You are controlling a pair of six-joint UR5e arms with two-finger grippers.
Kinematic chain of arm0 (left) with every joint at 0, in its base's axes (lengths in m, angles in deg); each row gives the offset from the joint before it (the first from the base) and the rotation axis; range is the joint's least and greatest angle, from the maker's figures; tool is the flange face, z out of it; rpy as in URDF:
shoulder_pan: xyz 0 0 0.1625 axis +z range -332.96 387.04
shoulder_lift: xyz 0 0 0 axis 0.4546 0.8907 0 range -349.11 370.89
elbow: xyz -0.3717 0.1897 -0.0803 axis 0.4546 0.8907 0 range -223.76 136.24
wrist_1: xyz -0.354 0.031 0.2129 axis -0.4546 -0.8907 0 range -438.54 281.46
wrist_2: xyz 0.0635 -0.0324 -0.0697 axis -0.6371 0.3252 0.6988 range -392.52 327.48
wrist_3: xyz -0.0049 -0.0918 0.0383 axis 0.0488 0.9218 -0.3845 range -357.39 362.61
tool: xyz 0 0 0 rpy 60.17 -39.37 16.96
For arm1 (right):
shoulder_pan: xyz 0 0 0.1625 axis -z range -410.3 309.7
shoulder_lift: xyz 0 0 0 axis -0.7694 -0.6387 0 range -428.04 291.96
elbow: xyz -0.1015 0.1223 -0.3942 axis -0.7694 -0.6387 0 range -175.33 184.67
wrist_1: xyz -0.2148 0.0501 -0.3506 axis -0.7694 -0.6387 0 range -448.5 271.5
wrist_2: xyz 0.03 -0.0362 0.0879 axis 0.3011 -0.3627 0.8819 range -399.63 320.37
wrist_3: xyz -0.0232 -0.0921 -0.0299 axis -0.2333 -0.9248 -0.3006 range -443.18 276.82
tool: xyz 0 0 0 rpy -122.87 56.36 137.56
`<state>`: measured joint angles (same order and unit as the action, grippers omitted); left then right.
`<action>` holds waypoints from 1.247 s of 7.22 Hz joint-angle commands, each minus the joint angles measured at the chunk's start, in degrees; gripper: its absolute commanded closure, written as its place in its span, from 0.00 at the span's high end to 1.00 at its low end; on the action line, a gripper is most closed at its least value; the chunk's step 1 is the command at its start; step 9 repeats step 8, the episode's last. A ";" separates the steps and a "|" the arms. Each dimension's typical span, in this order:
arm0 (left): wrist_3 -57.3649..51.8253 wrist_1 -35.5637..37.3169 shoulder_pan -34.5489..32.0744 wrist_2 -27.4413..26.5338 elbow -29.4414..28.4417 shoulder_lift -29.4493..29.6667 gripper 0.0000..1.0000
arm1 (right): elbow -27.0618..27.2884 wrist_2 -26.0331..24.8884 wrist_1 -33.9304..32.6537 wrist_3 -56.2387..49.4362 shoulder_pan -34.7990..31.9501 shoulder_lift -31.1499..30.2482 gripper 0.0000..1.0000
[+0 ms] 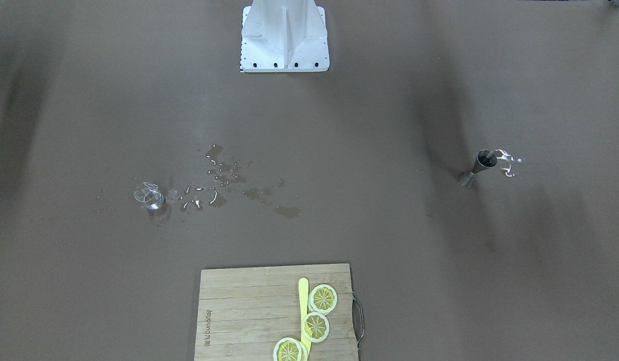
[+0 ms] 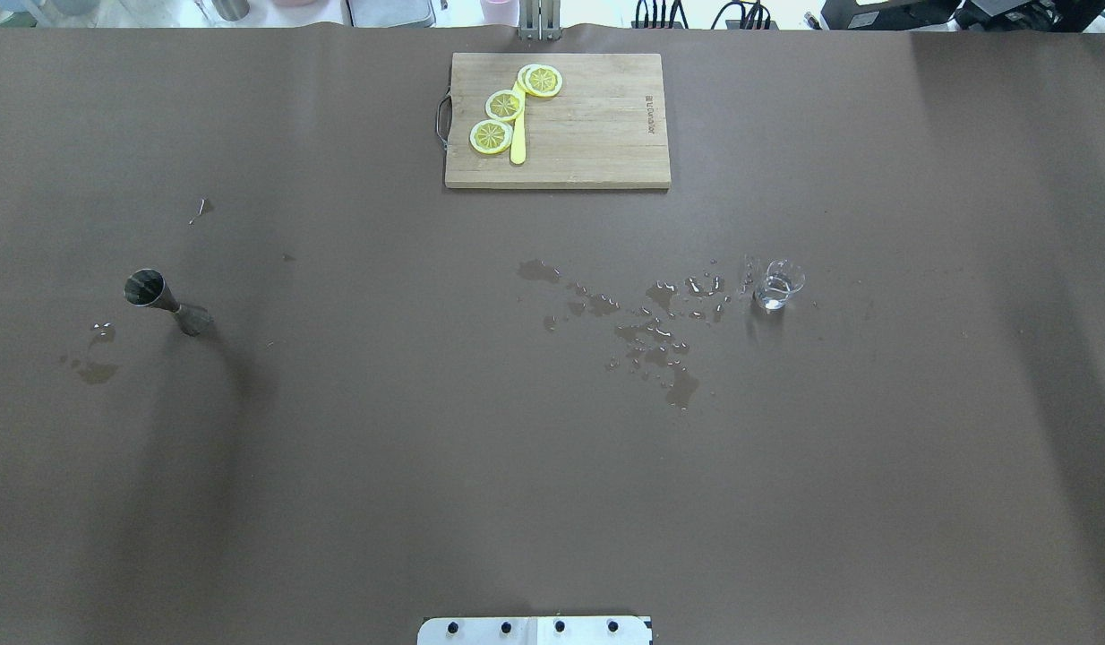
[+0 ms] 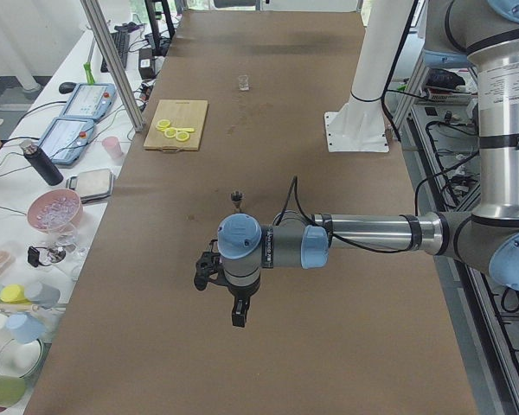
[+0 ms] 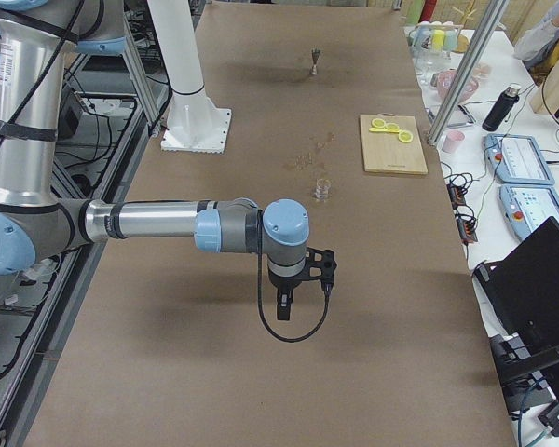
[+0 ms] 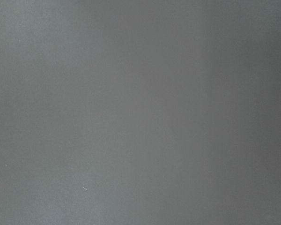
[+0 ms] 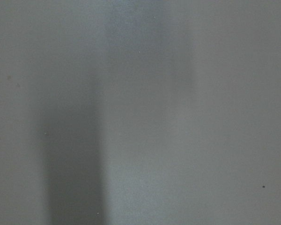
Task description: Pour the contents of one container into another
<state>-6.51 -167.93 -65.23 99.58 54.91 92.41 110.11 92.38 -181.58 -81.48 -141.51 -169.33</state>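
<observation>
The robot base (image 2: 535, 630) sits at the near edge of the desk (image 2: 427, 502). Both arms hang above the desk, out to either side of the base. The left gripper (image 3: 239, 316) and the right gripper (image 4: 282, 312) point down and hold nothing; whether their jaws are open or closed cannot be told.

Beyond the base, to its left, the jigger (image 2: 167, 303) stands upright with small wet patches (image 2: 96, 367) beside it. Beyond the base, to its right, the glass (image 2: 778, 285) stands upright, well apart from the jigger. A spill (image 2: 651, 327) spreads from just beside the glass back toward the base's centre line.

Farthest from the base lies a cutting board (image 2: 597, 134) carrying lemon slices (image 2: 491, 136) and a yellow knife (image 2: 518, 143).
</observation>
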 commanded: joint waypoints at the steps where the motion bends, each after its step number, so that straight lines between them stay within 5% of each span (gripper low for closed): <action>1: 0.07 0.00 0.07 0.00 0.47 -0.04 0.99 | 0.02 0.09 -0.09 -0.03 -0.20 -0.14 1.00; 9: 4.64 0.09 0.07 0.26 0.56 0.05 0.99 | 0.02 0.10 -0.18 -0.03 -0.46 -0.23 1.00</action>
